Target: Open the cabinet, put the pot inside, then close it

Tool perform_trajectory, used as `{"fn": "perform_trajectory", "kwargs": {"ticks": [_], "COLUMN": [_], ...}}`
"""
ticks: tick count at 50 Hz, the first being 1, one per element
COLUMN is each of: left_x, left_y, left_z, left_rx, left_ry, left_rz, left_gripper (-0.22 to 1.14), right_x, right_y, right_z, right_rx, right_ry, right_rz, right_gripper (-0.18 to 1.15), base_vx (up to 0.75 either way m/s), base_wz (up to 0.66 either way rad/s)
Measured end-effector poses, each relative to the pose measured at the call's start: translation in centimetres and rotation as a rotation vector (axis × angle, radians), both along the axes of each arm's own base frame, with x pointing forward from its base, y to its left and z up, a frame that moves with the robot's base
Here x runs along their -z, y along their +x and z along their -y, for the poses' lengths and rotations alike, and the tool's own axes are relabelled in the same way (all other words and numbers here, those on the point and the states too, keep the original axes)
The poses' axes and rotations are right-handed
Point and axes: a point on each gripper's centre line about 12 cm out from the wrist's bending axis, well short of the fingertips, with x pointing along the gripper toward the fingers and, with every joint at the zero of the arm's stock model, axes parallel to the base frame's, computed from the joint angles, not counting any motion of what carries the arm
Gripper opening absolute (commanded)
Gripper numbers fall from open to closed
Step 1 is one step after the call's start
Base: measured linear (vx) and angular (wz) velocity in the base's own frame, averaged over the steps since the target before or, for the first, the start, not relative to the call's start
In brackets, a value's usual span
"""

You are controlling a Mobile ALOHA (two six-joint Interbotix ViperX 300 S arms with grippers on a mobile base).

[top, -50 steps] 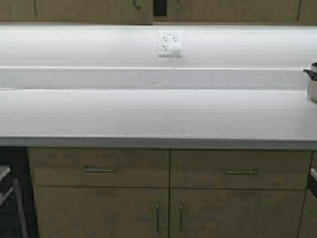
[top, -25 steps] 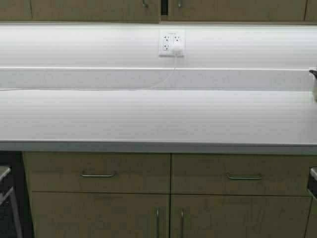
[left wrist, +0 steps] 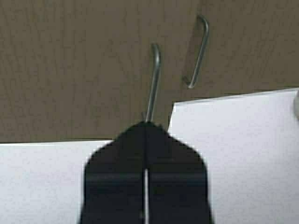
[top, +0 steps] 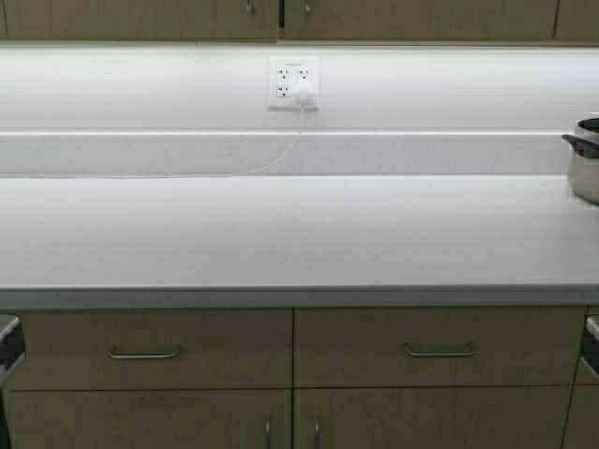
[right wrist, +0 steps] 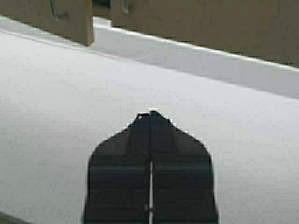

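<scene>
The left end effector (left wrist: pixel 145 125) is raised to the cabinet (left wrist: pixel 70 60) with its fingers pressed together and nothing between them. Its tip sits at the lower end of the left door's handle (left wrist: pixel 154 79); whether it touches the metal I cannot tell. The right door's handle (left wrist: pixel 198 51) lies just beyond and to the side. A second ago a dark gap showed between the two doors in the high view. Now only a thin seam remains there, so the left door has swung nearly home. The right wrist view shows that door (right wrist: pixel 70 14) standing a little proud of its neighbour, so I judge closing is almost done but not finished.

The wall outlet (top: pixel 293 82) and the table (top: pixel 281 234) have slid left and down in the high view. That means the robot has driven, not the things.

The right end effector (right wrist: pixel 150 114) hangs over bare table, fingers closed and empty.

The pot shows at the right edge of the high view; it is on the table. Far right of both end effectors stands this steel pot (top: pixel 587 161).
</scene>
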Motion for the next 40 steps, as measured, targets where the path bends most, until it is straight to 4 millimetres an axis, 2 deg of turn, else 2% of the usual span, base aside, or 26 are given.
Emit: {"fn": "perform_trajectory", "kwargs": {"ticks": [10, 19, 25, 30, 40], "left_x": [1.4, 1.9, 2.3, 2.5, 3.6], "left_y": [-3.9, -5.6, -5.9, -5.8, -5.2], "left_z": [-0.9, -1.7, -1.8, -1.7, -1.5], "left_rx": [0.009, 0.006, 0.008, 0.008, 0.008], "left_ry": [-0.005, -0.01, -0.007, -0.002, 0.008], "left_rz": [-0.033, -0.05, -0.065, -0.069, -0.097], "left_gripper": [0.04, 0.04, 0.04, 0.04, 0.04], "right_x": [-2.7, -2.7, -2.5, -1.4, -1.4], "right_y": [4.2, 6.3, 6.3, 6.1, 3.6], "right_z": [-2.0, -3.2, -3.2, -3.1, -2.1], "right_rx": [0.001, -0.001, 0.003, 0.005, 0.008], "right_ry": [0.025, 0.023, 0.022, 0.009, 0.003], "right_rz": [0.032, 0.016, 0.006, -0.019, -0.027], "right_gripper": [0.06, 0.06, 0.06, 0.06, 0.06], "base_vx": [0.18, 0.17, 0.15, 0.13, 0.1], "base_wz": [-0.07, 0.05, 0.11, 0.13, 0.09]}}
